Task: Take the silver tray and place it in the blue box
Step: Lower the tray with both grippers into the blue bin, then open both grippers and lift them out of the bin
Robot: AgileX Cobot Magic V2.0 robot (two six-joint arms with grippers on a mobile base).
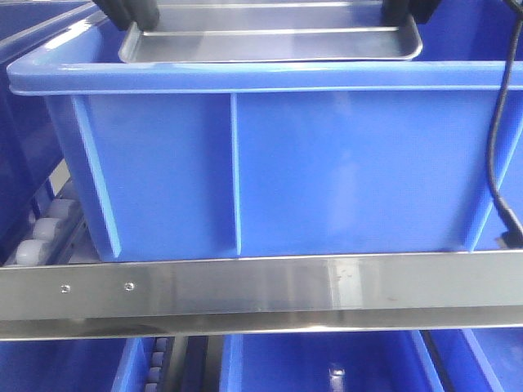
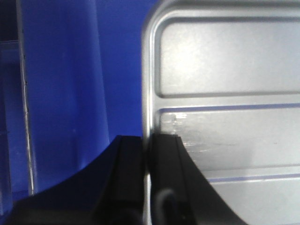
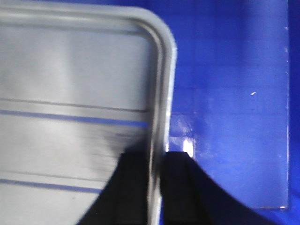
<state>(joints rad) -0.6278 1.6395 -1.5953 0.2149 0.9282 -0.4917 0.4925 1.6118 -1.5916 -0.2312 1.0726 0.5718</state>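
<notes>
Brushed metal caught the light where the silver tray [image 1: 274, 42] hung level just above the open top of the blue box [image 1: 286, 163], its near rim showing over the box's thick front lip. Both arms held it, one at each short end. In the left wrist view, the left gripper [image 2: 146, 159] had its two dark fingers closed on the tray's left rim, one finger outside the edge and one inside on the recessed floor. In the right wrist view, the right gripper [image 3: 157, 178] clamped the opposite rim the same way, near a rounded corner. Blue plastic of the box interior lay beneath and beside the tray in both wrist views. From the front, the box showed a ribbed side wall and sat behind a flat steel frame bar [image 1: 261, 287] with two small screws at its left. White rollers [image 1: 45, 233] lay at lower left beside the box. A black cable [image 1: 500, 147] hung down along the box's right side. More blue crates [image 1: 327, 359] sat below the bar.
</notes>
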